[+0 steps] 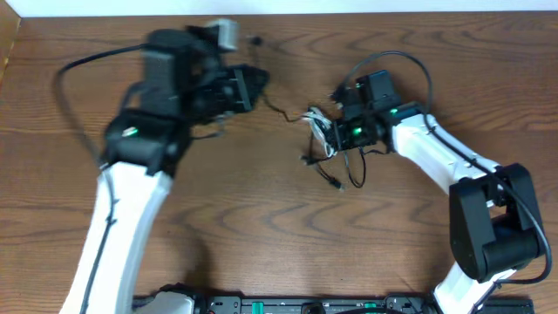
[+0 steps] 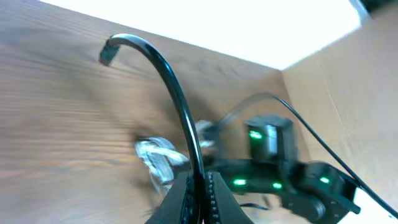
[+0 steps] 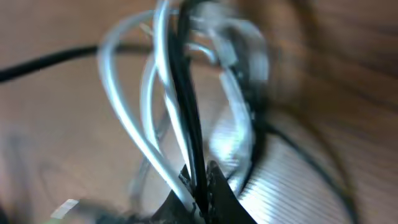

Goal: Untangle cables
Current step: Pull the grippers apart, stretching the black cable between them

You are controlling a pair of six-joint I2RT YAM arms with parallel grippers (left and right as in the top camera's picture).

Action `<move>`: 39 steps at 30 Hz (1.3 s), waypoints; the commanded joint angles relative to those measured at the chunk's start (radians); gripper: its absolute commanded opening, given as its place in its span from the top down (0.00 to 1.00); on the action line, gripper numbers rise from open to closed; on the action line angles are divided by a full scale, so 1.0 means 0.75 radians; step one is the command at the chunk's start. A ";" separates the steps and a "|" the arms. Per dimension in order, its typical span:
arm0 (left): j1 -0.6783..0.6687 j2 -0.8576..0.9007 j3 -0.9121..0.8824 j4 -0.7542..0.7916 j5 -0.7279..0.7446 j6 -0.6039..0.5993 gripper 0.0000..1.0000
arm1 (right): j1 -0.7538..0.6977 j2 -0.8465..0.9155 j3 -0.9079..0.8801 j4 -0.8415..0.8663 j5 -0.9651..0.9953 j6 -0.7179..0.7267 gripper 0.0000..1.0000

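The white cable (image 1: pixel 320 131) lies in a tangled bunch at the table's middle, with the thin black cable (image 1: pixel 277 110) running out of it to the left and a black tail (image 1: pixel 332 179) below. My left gripper (image 1: pixel 258 80) is shut on the black cable (image 2: pixel 177 99), which arches up to its plug (image 2: pixel 107 51). My right gripper (image 1: pixel 338 131) is at the bunch, shut on the black cable (image 3: pixel 186 99) together with white loops (image 3: pixel 134 124). The white bunch also shows in the left wrist view (image 2: pixel 155 155).
The thick black arm wires (image 1: pixel 83 61) loop at the far left and above the right arm (image 1: pixel 392 59). The right arm's white links (image 1: pixel 453 166) stretch across the right half. A pale wall (image 2: pixel 348 87) borders the table's far edge.
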 commanded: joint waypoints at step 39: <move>0.432 0.202 -0.015 -0.424 -0.565 0.221 0.93 | -0.886 -0.822 0.070 -0.381 -0.151 0.115 0.99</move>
